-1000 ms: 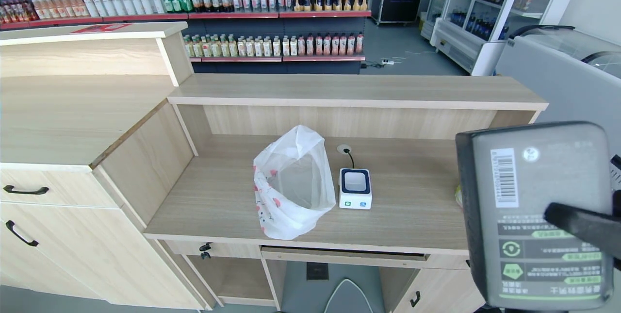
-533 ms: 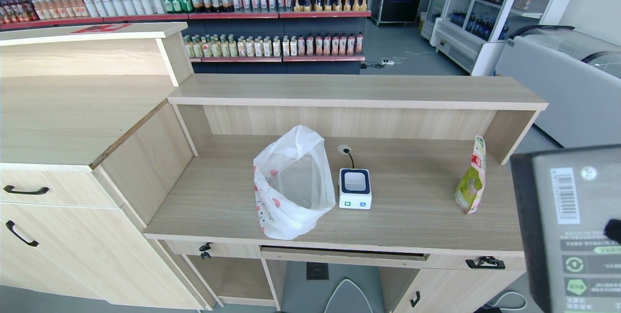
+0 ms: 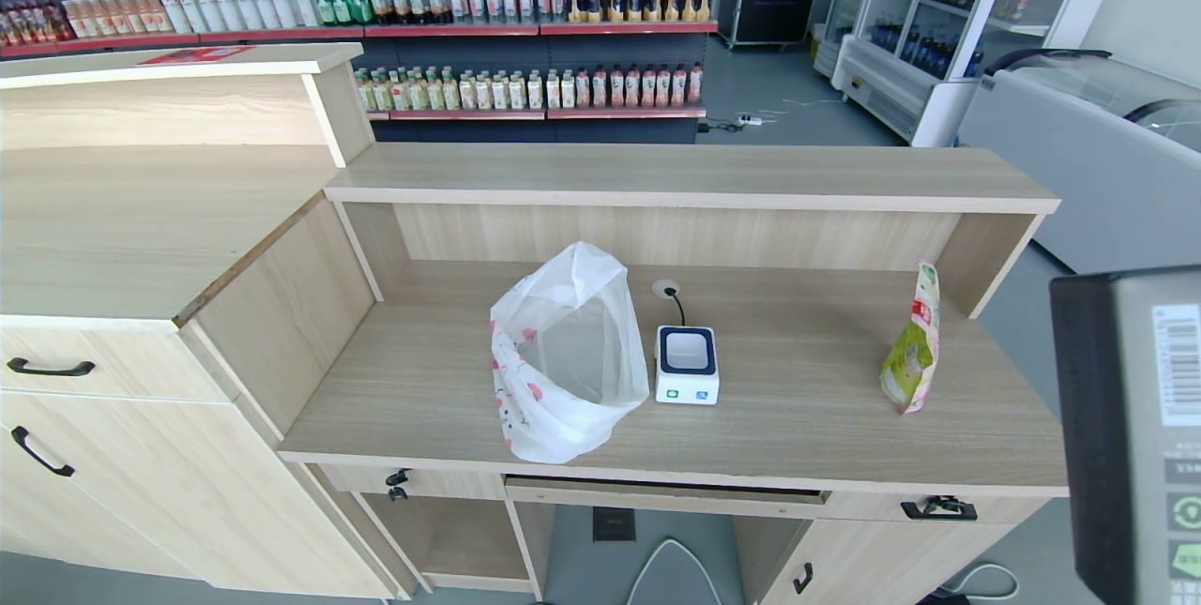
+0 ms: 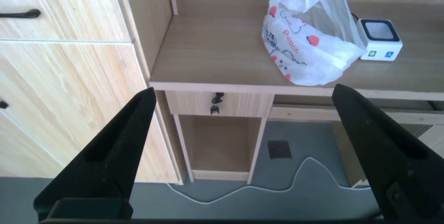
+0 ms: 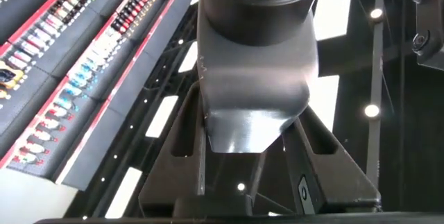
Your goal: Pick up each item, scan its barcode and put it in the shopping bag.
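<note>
The large grey flat pack with a white barcode label (image 3: 1140, 436) is in the air at the far right, near the robot and well apart from everything on the bench. The right hand (image 5: 253, 113) is clamped on it from both sides. The label faces up toward the head camera. If the pack is carried across without being turned, the small white scanner box with a dark window (image 3: 687, 363) will probably see the wrong face and read nothing.

The green-and-yellow stand-up pouch (image 3: 912, 352) stands upright at the right of the pale wooden bench (image 3: 798, 436), between the pack and the scanner. A low sweep could tip it or push it off the near edge.

The white translucent plastic shopping bag with red prints (image 3: 563, 361) is just left of the scanner, with its mouth open upward and nothing holding it. The pack looks broad for that limp rim, so it may catch, fold the opening shut or drag the bag along. The left hand (image 4: 244, 92) is spread wide and empty, high and off the bench's left front.
</note>
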Motion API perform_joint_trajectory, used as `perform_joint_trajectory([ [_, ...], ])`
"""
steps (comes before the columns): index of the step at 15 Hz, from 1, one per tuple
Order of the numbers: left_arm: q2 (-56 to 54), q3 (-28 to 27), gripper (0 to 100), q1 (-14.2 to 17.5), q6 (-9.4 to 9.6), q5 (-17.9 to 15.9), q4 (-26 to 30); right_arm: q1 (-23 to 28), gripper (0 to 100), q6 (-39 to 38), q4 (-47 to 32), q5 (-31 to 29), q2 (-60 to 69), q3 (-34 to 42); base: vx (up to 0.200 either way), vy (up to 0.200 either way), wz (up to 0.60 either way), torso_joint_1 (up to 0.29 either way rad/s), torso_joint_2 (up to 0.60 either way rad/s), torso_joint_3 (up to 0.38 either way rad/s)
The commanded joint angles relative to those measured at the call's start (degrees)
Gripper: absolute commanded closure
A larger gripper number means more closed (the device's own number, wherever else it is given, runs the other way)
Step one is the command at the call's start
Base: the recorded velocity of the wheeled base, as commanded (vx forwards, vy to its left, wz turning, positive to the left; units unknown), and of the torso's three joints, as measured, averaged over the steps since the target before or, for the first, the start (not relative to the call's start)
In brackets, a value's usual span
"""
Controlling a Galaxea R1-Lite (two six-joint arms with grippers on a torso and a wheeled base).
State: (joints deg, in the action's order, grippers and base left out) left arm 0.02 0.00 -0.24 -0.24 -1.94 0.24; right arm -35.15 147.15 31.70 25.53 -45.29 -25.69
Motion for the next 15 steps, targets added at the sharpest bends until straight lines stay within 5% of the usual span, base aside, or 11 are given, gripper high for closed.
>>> perform_joint_trajectory([
  [1,0.06,0.0,0,-0.02,-0.02,0.0,0.02,0.87,100,-3.63,1.0,-0.21,-0.85,-0.51,0.0,0.0,0.0,0.0,0.0,0.0],
  [4,0.06,0.0,0,-0.02,-0.02,0.0,-0.07,7.11,100,-31.66,0.82,-2.76,-3.32,-0.42,0.0,0.0,0.0,0.0,0.0,0.0],
  [9,0.06,0.0,0,-0.02,-0.02,0.0,0.02,29.26,100,-70.6,2.58,-15.33,-4.55,-2.18,0.0,0.0,0.0,0.0,0.0,0.0],
  [13,0.06,0.0,0,-0.02,-0.02,0.0,0.02,47.8,100,-93.72,11.55,-17.62,-12.9,-1.56,0.0,0.0,0.0,0.0,0.0,0.0],
  [15,0.06,0.0,0,-0.02,-0.02,0.0,0.02,56.42,100,-98.55,11.46,-17.7,-17.29,-0.86,0.0,0.0,0.0,0.0,0.0,0.0],
])
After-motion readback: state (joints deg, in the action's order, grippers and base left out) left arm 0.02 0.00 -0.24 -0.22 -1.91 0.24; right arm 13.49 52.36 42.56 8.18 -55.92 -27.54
